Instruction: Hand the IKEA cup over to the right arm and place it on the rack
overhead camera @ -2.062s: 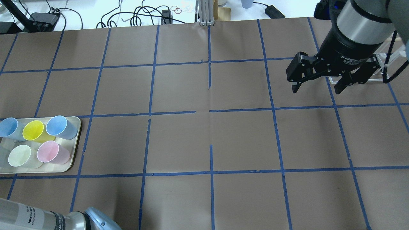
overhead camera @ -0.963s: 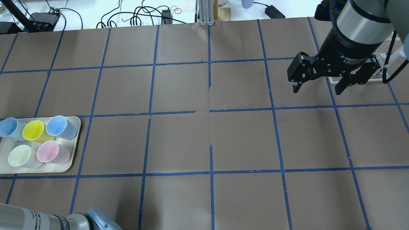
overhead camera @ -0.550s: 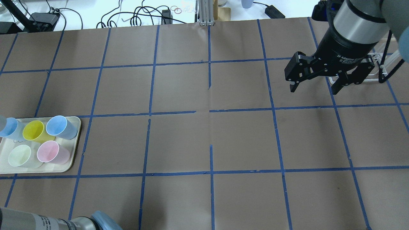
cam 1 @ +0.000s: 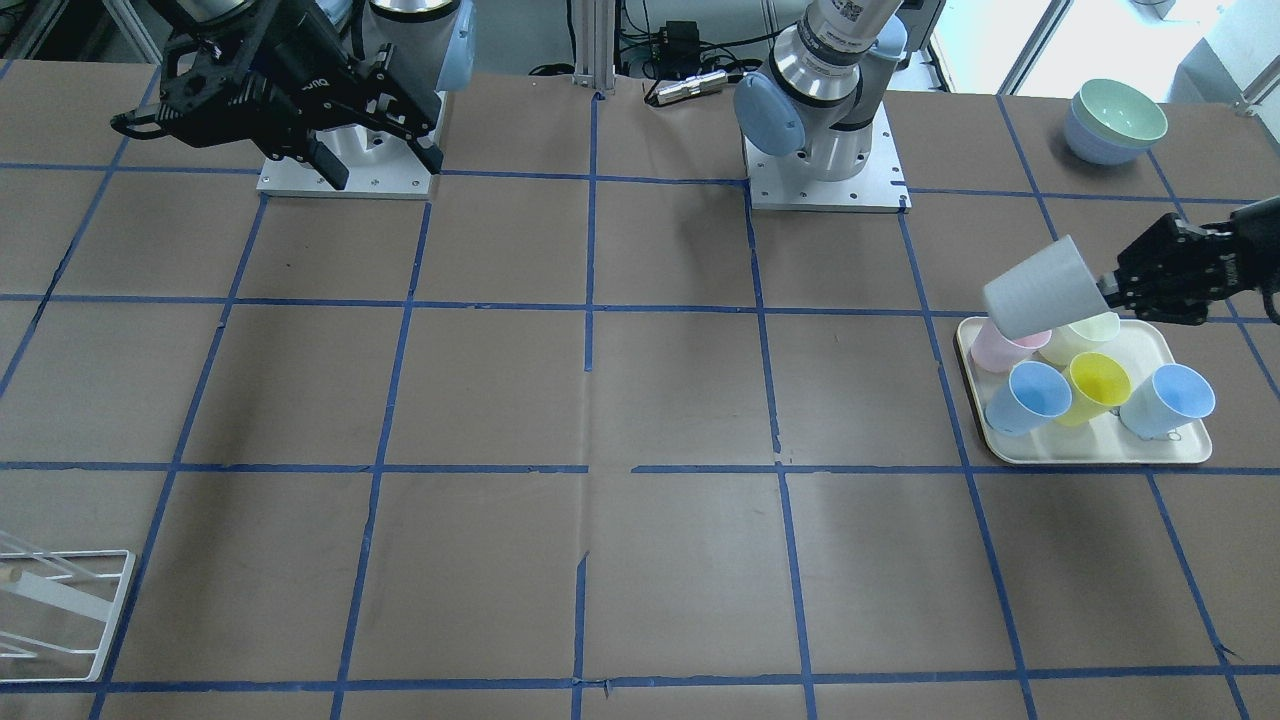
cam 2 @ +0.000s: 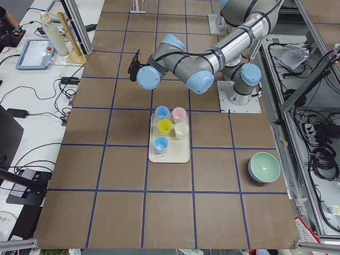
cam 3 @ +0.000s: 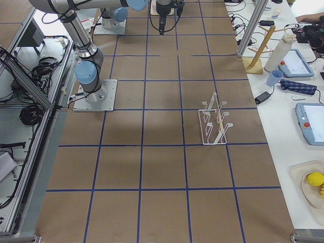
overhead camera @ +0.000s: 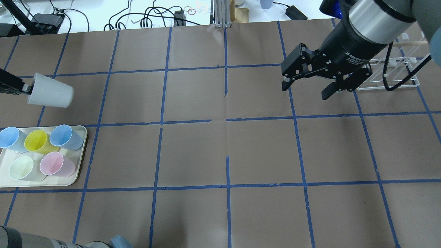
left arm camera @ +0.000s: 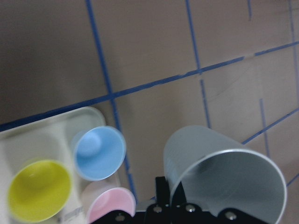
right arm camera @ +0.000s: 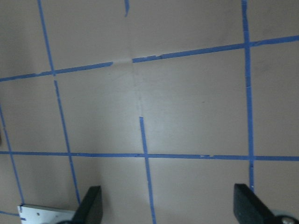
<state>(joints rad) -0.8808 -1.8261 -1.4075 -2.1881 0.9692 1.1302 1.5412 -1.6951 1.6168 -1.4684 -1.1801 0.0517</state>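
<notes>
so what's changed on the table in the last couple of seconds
The left claw has brought the grey cup into view, gripped on its side in the air near the tray. The right claw, open and empty, has moved toward the table's middle. The five coloured cups on the tray stayed put.

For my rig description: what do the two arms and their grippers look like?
The left arm and right arm are silver tubes with pale blue joint caps. The left gripper and right gripper are black and two-fingered. The right one bears white lettering, and a black cable loops beside it.
</notes>
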